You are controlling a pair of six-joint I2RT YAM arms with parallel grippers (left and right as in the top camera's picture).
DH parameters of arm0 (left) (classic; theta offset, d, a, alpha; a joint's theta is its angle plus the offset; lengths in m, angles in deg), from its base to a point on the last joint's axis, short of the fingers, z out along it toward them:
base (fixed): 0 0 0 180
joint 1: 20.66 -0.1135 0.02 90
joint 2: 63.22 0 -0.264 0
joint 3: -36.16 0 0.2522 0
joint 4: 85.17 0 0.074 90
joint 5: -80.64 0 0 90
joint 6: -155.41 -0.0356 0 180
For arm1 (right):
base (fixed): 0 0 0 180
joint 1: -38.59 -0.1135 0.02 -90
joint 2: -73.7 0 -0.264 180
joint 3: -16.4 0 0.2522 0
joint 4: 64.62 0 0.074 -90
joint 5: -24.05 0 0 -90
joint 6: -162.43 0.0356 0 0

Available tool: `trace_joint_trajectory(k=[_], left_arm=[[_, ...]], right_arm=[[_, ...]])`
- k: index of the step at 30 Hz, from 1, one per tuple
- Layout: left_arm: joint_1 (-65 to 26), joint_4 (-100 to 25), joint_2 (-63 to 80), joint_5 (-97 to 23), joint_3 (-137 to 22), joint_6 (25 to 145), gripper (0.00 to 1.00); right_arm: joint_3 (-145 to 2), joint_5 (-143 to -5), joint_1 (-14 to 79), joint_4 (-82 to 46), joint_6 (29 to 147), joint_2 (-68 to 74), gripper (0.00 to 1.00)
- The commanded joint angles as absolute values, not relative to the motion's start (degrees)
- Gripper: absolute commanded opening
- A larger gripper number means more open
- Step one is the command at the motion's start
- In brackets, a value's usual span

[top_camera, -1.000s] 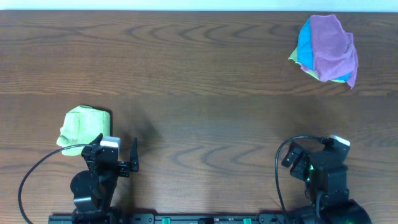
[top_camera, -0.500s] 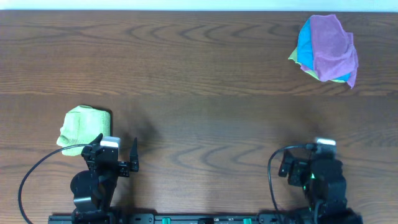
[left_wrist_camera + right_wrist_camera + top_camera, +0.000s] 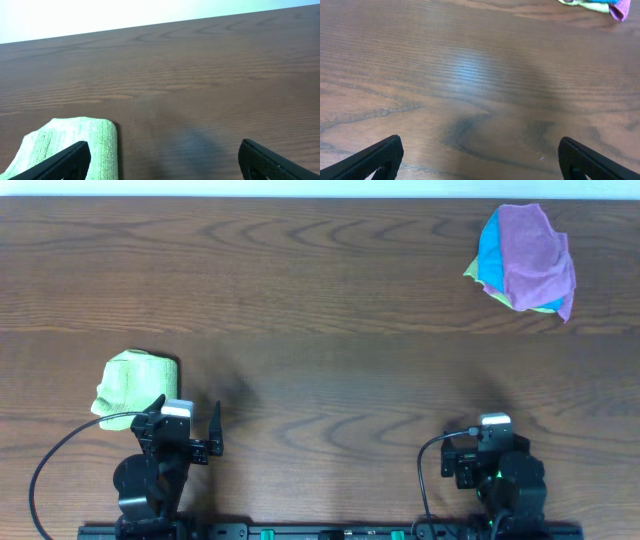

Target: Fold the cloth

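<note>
The lime-green cloth (image 3: 133, 387) lies folded into a small bundle on the table at the left; in the left wrist view (image 3: 75, 145) it sits at the lower left, partly behind the left finger. My left gripper (image 3: 187, 424) (image 3: 162, 160) is open and empty, just right of and nearer than the cloth. My right gripper (image 3: 492, 442) (image 3: 480, 157) is open and empty over bare wood near the table's front edge at the right.
A pile of purple, blue and green cloths (image 3: 525, 260) lies at the far right back; its edge shows in the right wrist view (image 3: 600, 5). The dark wooden table (image 3: 320, 330) spans the view.
My right arm has drawn back toward the front edge and shifted left. The left arm and the green cloth have not moved.
</note>
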State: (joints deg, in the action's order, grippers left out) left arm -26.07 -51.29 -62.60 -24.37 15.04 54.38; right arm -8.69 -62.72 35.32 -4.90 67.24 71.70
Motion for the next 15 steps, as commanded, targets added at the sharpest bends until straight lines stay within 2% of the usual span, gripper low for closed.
trace_joint_trajectory(k=[1,8,15], left_arm=[[-25.79,-50.70,-63.01,-24.04,16.20,53.18,0.95],[-25.79,-50.70,-63.01,-24.04,16.20,53.18,0.95],[-25.79,-50.70,-63.01,-24.02,16.20,53.18,0.95]], right_arm=[[-7.69,-65.37,36.61,-5.01,63.06,72.94,0.99],[-7.69,-65.35,37.48,-4.64,62.12,73.40,0.99],[-7.62,-60.78,38.31,-4.60,70.10,73.40,0.99]])
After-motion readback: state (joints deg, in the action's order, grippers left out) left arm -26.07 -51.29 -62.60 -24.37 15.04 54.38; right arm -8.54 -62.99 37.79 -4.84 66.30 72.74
